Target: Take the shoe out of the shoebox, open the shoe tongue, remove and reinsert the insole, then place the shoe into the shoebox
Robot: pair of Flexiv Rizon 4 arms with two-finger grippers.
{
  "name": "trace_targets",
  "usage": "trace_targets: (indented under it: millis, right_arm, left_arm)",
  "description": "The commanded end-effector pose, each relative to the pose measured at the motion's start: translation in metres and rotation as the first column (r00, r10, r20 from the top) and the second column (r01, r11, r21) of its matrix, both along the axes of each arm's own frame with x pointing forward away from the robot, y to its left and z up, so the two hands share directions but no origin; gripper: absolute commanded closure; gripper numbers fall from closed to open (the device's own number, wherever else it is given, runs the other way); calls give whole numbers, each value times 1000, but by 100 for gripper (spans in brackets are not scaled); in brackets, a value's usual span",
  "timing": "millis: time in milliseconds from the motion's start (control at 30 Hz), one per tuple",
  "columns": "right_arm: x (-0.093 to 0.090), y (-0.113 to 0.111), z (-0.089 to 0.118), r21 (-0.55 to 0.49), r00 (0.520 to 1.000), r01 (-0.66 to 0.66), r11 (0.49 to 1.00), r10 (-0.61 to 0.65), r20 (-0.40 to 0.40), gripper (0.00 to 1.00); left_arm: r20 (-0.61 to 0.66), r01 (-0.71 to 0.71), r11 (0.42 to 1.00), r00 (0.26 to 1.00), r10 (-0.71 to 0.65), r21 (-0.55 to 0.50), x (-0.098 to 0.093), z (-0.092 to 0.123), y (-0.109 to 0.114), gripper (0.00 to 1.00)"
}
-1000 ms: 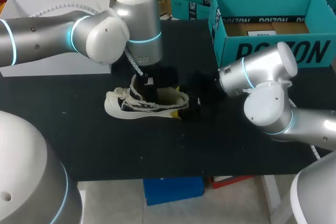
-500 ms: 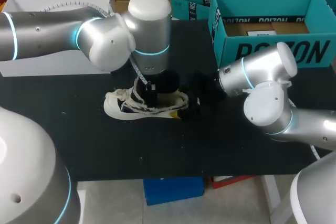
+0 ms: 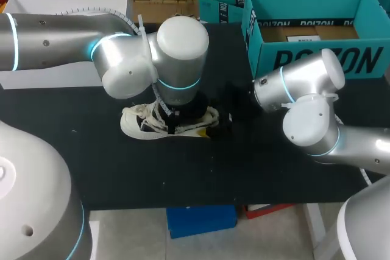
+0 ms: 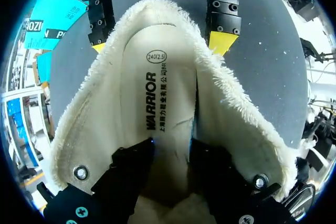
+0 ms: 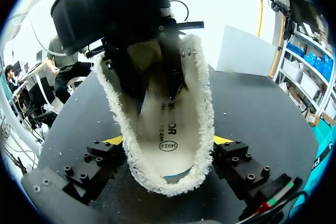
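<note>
A white low shoe (image 3: 141,123) with black trim lies on its sole on the black table (image 3: 244,168), toe to the left. My left gripper (image 4: 170,153) stands straight down inside the shoe's opening, its black fingers (image 4: 131,163) apart over the printed insole (image 4: 157,93), with nothing between them. The left wrist (image 3: 180,59) hides the shoe's middle in the head view. My right gripper (image 5: 168,145) holds the heel from behind, its yellow pads (image 5: 222,140) against both fleece-lined sides (image 5: 202,114). The teal shoebox (image 3: 317,56) stands open at the back right.
A second teal box part (image 3: 222,1) sits beside the shoebox at the back. A white box (image 3: 55,1) stands at the back left. The table's front edge (image 3: 201,202) runs below the shoe.
My left arm has swung right and come down over the shoe, and its fingers now stand in the opening. The shoe and the right arm have kept their place.
</note>
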State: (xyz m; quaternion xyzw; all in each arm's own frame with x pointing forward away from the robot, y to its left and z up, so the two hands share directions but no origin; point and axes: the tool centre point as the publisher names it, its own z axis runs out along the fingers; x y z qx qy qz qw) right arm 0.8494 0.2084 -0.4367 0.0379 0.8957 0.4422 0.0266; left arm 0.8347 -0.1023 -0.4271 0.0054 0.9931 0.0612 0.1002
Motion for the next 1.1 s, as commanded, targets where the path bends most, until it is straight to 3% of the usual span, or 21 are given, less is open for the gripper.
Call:
trace_targets:
  millis: [33,167,667,1033,1067,1100]
  right_arm:
    - [2,-1,-1,-2,1000,2,1000,-2,-2,100]
    - [2,-1,-1,-2,1000,2,1000,-2,-2,100]
    - [2,-1,-1,-2,1000,2,1000,-2,-2,100]
    - [2,-1,-1,-2,1000,2,1000,-2,-2,100]
    - [2,-1,-1,-2,1000,2,1000,-2,-2,100]
    - [2,-1,-1,-2,1000,2,1000,-2,-2,100]
  left_arm:
    - [137,-6,999,990,12,-41,-8,-45,19,58]
    - [186,-28,996,982,43,-81,2,-45,22,62]
    - [341,-48,989,936,92,-137,42,-59,19,64]
    - [379,-77,981,914,141,-178,45,-56,15,66]
    - [381,-77,981,914,141,-178,44,-55,14,67]
    - [380,-75,981,915,139,-178,43,-54,14,89]
